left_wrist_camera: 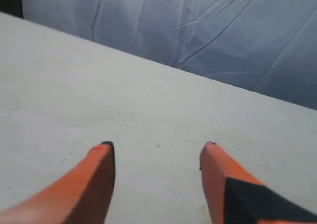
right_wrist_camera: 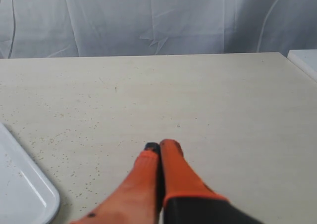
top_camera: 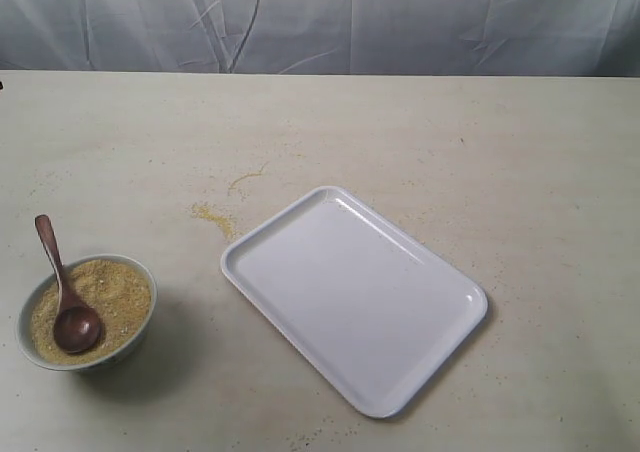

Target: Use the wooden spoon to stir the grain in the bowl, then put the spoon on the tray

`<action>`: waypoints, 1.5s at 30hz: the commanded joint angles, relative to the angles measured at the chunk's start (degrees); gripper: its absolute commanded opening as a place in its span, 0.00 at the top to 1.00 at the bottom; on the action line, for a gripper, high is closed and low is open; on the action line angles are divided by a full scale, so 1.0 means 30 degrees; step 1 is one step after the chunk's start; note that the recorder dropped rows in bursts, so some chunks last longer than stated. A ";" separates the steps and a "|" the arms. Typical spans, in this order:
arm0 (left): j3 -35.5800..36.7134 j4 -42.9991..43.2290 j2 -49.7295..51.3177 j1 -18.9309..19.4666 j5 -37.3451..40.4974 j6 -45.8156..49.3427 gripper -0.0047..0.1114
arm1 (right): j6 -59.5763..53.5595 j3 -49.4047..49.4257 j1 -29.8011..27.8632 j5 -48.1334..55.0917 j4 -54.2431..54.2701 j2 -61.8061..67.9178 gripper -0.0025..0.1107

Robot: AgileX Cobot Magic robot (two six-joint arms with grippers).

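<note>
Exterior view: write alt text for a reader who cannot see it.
A dark reddish-brown wooden spoon rests in a small round white bowl of pale yellow-tan grain at the lower left of a beige table. A large flat white rectangular tray lies bare to its right, with spilled grain near the tray's left edge.

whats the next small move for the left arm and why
Probably swing the left tool over to the handle of the wooden spoon and lower around it. That tool stands open over bare table, holding nothing, while the spoon sits in the grain with its handle leaning out past the rim of the bowl, free to grasp.
</note>
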 commanded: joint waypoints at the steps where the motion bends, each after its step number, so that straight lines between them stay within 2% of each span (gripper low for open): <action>1: -0.0209 0.1358 -0.0099 0.0088 -0.0040 -0.0091 0.52 | -0.0030 0.0040 0.0056 -0.0257 -0.0003 -0.0125 0.98; 10: 0.1101 0.0336 -0.0099 0.0088 -0.2012 -0.0092 0.52 | -0.0030 0.0040 0.0056 -0.0257 -0.0003 -0.0125 0.98; 17: 0.3443 -0.1024 0.1359 0.0088 -0.3297 -0.0213 0.52 | -0.0030 0.0040 0.0056 -0.0257 -0.0003 -0.0125 0.98; 20: 0.3998 -0.3001 0.2209 0.0088 -0.3310 -0.1123 0.52 | -0.0030 0.0040 0.0056 -0.0257 -0.0003 -0.0125 0.98; 27: 0.3956 -0.4141 0.4532 0.0088 -0.2363 -0.1220 0.47 | -0.0030 0.0040 0.0056 -0.0257 -0.0003 -0.0125 0.98; 32: 0.2814 -0.4878 0.6127 0.0531 -0.0916 -0.1220 0.47 | -0.0030 0.0040 0.0056 -0.0257 -0.0003 -0.0125 0.98; 38: 0.2435 -0.4843 0.7518 0.1224 -0.0888 -0.1220 0.47 | -0.0030 0.0040 0.0056 -0.0257 -0.0003 -0.0125 0.98; 45: 0.2269 -0.4558 0.8813 0.1239 -0.0928 -0.1173 0.47 | -0.0030 0.0040 0.0056 -0.0257 -0.0003 -0.0125 0.98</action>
